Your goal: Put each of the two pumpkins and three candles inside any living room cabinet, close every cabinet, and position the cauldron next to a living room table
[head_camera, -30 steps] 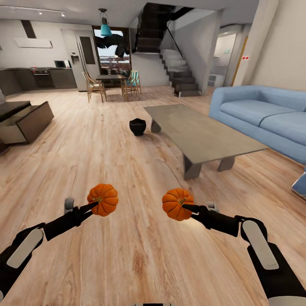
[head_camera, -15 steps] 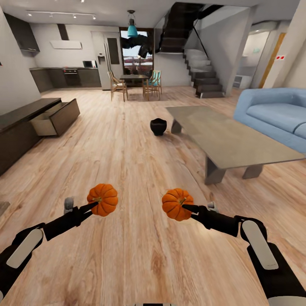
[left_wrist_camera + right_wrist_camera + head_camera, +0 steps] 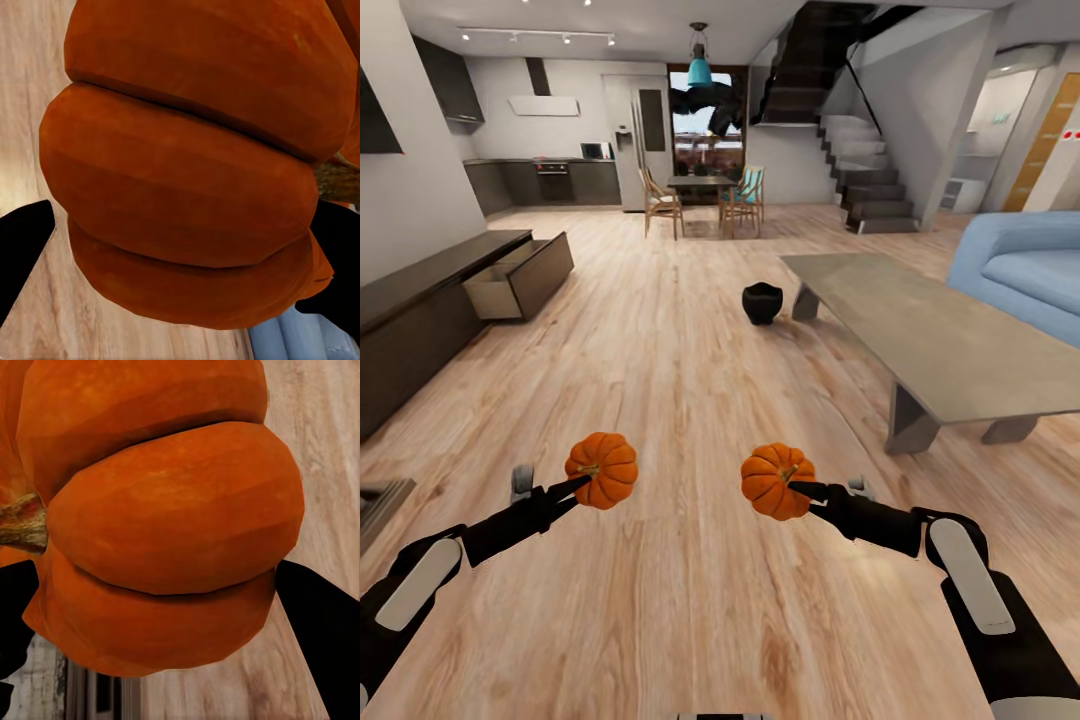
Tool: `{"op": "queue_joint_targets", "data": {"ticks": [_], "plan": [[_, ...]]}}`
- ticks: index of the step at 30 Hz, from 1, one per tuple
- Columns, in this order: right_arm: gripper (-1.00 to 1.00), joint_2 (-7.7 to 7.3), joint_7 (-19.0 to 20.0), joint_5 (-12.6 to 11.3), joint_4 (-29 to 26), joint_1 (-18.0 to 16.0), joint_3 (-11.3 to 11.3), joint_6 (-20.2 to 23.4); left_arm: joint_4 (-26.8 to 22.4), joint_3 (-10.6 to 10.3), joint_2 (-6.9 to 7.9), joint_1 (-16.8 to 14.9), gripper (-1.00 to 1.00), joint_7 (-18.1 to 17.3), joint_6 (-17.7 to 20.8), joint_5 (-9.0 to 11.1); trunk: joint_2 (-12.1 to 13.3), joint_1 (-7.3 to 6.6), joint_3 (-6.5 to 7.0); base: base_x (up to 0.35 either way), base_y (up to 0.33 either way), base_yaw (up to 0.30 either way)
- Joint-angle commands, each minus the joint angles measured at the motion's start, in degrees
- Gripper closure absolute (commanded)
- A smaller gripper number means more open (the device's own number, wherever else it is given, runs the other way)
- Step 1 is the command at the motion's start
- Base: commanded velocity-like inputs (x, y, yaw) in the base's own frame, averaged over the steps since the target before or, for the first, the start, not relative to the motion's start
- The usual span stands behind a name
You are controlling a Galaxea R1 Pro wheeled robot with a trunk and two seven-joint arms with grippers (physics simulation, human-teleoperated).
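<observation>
Each hand carries a ribbed orange pumpkin above the wooden floor. My left gripper (image 3: pixel 582 482) is shut on one pumpkin (image 3: pixel 603 469), whose ribs show close up in the left wrist view (image 3: pixel 187 172). My right gripper (image 3: pixel 792 488) is shut on the other pumpkin (image 3: pixel 774 480), close up in the right wrist view (image 3: pixel 161 517). The dark-brown cabinet (image 3: pixel 420 310) runs along the left wall with one drawer (image 3: pixel 520 277) pulled open. The black cauldron (image 3: pixel 762 302) stands on the floor by the far corner of the grey table (image 3: pixel 930 335). The candles are out of view.
A blue sofa (image 3: pixel 1025 275) stands at the right beyond the table. A dining table with chairs (image 3: pixel 702 200) and stairs (image 3: pixel 865 170) lie at the far end. Open wooden floor (image 3: pixel 660 380) stretches ahead between cabinet and table.
The whole view has swung left: table, cauldron and sofa have shifted right in the picture and more of the cabinet shows. Both grippers hold their pumpkins as before.
</observation>
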Motion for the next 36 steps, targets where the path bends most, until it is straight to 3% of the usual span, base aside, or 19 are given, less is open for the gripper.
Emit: {"op": "queue_joint_targets", "data": {"ticks": [1, 36], "plan": [[1.0, 0.01, 0.59, -0.44, -0.04, -0.04, -0.1, 0.29, 0.0, -0.09, 0.03, -0.05, 1.0, 0.01, 0.56, 1.02, -0.02, 0.01, -0.04, 0.297, 0.177, 0.003], [1.0, 0.17, 0.58, -0.48, -0.03, -0.04, -0.04, 0.29, 0.07, -0.1, -0.04, -0.05, 1.0, 0.15, 0.56, 1.02, -0.02, 0.01, -0.04, 0.304, 0.162, 0.0]]}}
